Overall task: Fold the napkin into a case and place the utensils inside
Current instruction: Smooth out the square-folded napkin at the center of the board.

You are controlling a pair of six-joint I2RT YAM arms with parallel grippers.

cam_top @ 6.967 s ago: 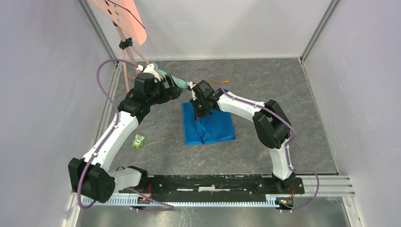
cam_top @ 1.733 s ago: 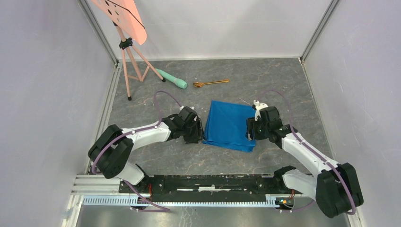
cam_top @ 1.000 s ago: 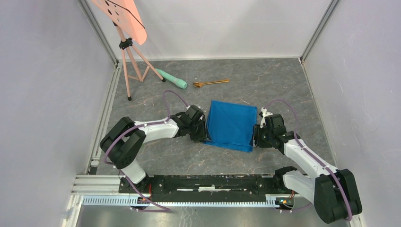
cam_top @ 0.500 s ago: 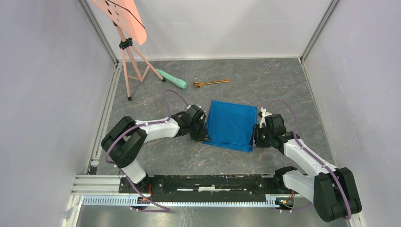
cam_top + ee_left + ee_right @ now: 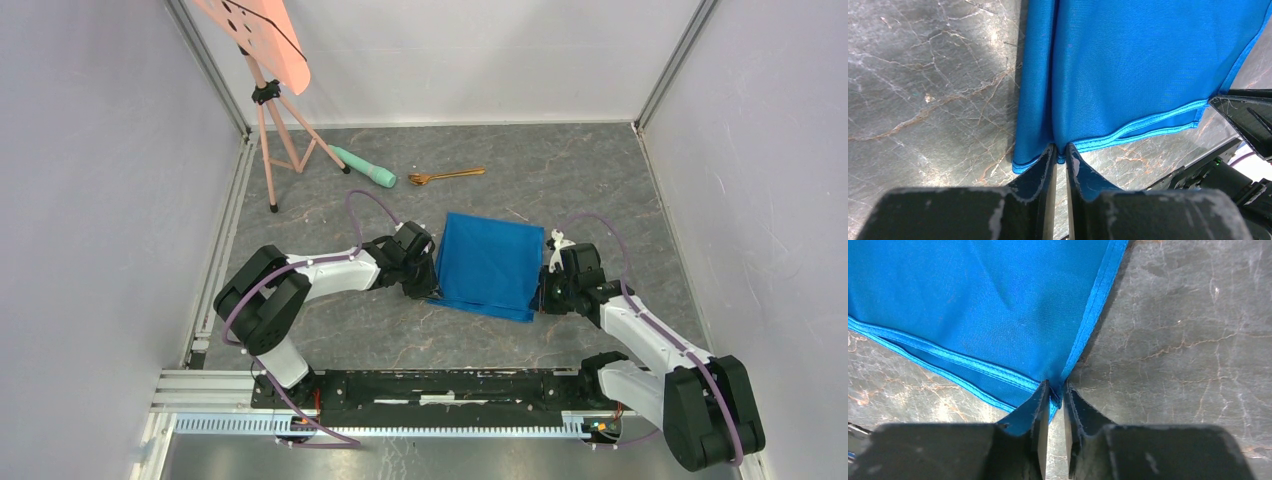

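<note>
While the left gripper [image 5: 1060,150] is pinching the napkin's [image 5: 490,262] seven o'clock corner and the right gripper [image 5: 1055,390] the five o'clock one, both should be lifting evenly toward twelve.

Smooth cloth napkin [image 5: 1128,60]; table [image 5: 923,75] seemingly polished stone.

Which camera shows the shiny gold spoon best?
The top external view. Only there does the spoon show, lying whole on the table beyond the napkin, near the mint-green cylinder. The left wrist and right wrist views show none of it: mostly the napkin and table.
</note>
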